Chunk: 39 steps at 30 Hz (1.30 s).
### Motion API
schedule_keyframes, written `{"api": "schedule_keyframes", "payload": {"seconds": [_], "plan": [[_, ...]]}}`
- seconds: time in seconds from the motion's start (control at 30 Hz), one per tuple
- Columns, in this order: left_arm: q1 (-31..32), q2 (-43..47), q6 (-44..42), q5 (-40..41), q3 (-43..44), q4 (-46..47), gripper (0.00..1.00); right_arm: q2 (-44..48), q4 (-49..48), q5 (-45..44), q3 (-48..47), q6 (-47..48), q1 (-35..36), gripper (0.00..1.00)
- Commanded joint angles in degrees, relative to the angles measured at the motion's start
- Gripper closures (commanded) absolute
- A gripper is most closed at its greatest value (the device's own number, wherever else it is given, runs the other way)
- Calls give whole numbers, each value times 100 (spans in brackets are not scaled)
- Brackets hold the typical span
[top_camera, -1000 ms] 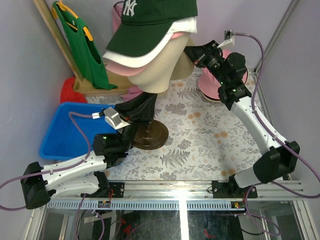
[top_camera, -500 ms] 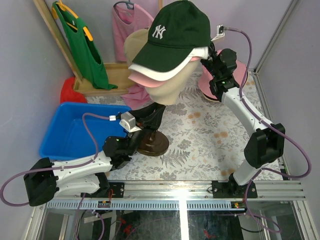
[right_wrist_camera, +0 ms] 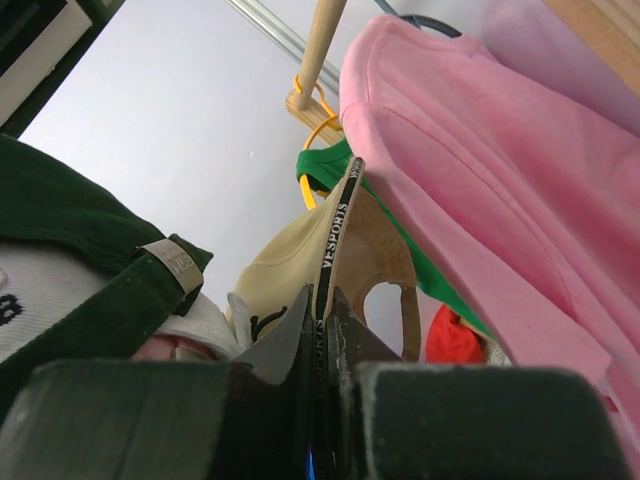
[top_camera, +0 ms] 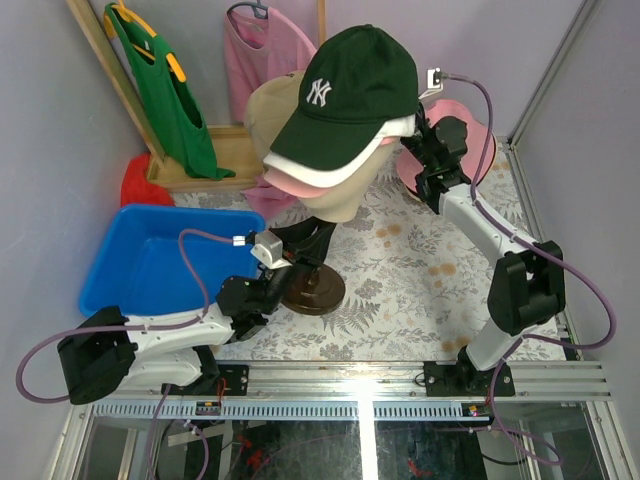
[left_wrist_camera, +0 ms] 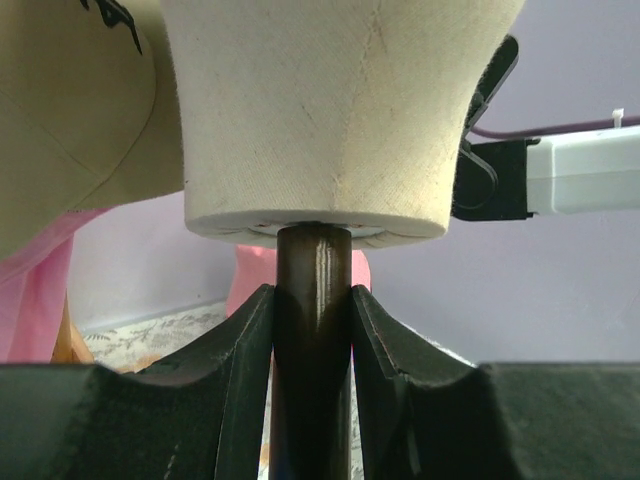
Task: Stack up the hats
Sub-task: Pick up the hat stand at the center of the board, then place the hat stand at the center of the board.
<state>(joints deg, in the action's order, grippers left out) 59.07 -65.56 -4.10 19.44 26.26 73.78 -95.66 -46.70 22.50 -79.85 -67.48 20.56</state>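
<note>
Below the mannequin head (left_wrist_camera: 320,110), the left gripper (left_wrist_camera: 312,305) clamps the stand's dark pole (left_wrist_camera: 312,255). Behind the head, the right gripper (right_wrist_camera: 320,325) pinches the tan cap (right_wrist_camera: 285,265) by its strap (right_wrist_camera: 338,225); the dark green cap (top_camera: 350,85) tops the head, above a pink cap (top_camera: 285,180)

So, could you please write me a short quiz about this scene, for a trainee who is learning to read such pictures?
1. True or false: the left hand is closed around the dark pole under the mannequin head.
2. Which cap sits topmost on the head? A. a yellow cap. B. the dark green cap. C. a blue cap.
3. Fill in: the right hand pinches the strap of the ____ cap.

Key: 1 true. 2 B. 3 tan, that is the tan cap.
</note>
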Motion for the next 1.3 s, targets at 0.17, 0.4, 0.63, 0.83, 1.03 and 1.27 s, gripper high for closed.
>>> {"api": "schedule_keyframes", "payload": {"seconds": [0.17,0.4,0.63,0.83,1.03,1.27], "plan": [[-420,-167,432,9,-244,1837,100,-129,-1447,319,367,-264,-81,100],[-627,-558,566,-37,-509,1859,100,-361,-2108,414,855,-321,-111,100],[-668,-891,527,-44,-678,1886,100,-602,-2794,533,1208,-572,-117,100],[-671,-1071,567,7,-775,1895,100,-796,-3257,720,1211,-862,-119,100],[-653,-1104,594,42,-882,1895,98,-846,-3642,822,1271,-1098,-119,100],[-516,-953,664,186,-1216,1877,90,-700,-3737,835,1477,-1165,-117,100]]}}
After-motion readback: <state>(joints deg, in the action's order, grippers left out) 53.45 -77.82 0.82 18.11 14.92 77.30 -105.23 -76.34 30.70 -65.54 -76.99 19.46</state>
